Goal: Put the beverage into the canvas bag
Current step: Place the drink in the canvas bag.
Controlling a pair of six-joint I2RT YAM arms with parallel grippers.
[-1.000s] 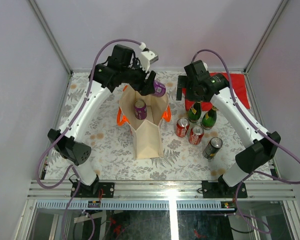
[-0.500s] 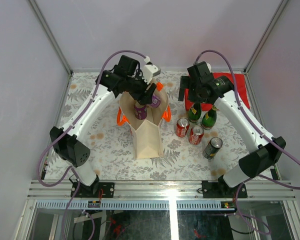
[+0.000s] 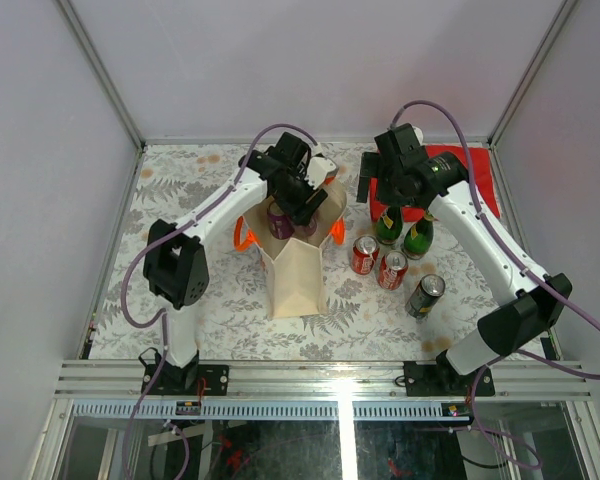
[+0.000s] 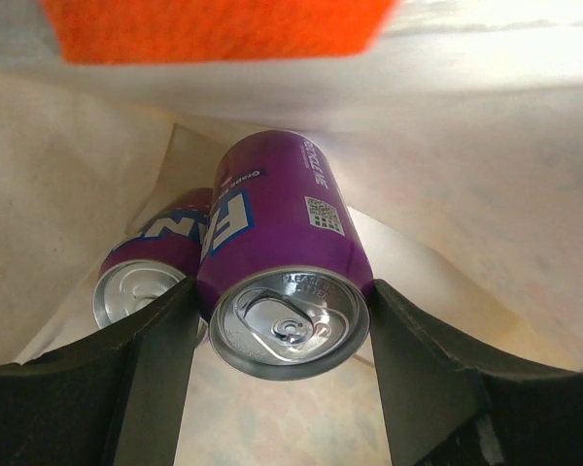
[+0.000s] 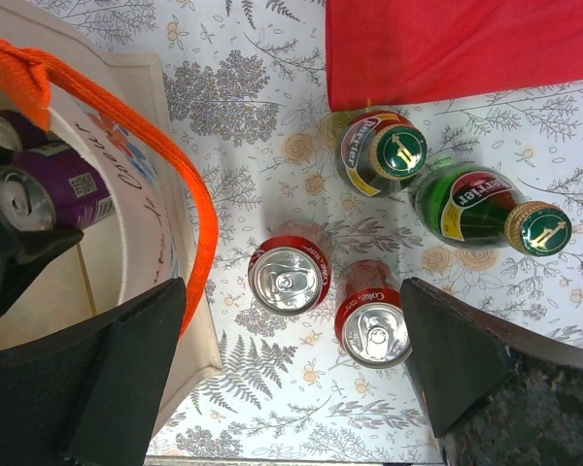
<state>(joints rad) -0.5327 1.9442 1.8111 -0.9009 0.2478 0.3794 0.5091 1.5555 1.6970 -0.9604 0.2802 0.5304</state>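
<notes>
Across the whole table lies a pale covering printed with grey ferns and small tan flowers. Plain pale walls close it in on the left, right and far sides, and a metal rail runs along the near edge. A flat red cloth sits in the far right corner.

From above I see the canvas bag standing at mid table with its mouth open and its orange handles splayed out. The left gripper is sunk into that mouth. Only this view shows me the dark can leaning near the right arm.

On the left wrist camera I am looking down inside the bag. The fingers are clamped on either side of a purple can, held tilted with its silver top towards me. A second purple can lies just beside it on the left, lower in the bag.

The right wrist camera looks down on what stands to the right of the bag: two green bottles just near of the red cloth, and two red cans nearer me. The right gripper hangs above them with its claw wide apart, holding nothing.

Both purple cans carry big white letters on blue: I read "FA" on the held one and "FAN" on the other. One red can's side seems to read "Coke". The script printed on the bag is too small for me to read.
</notes>
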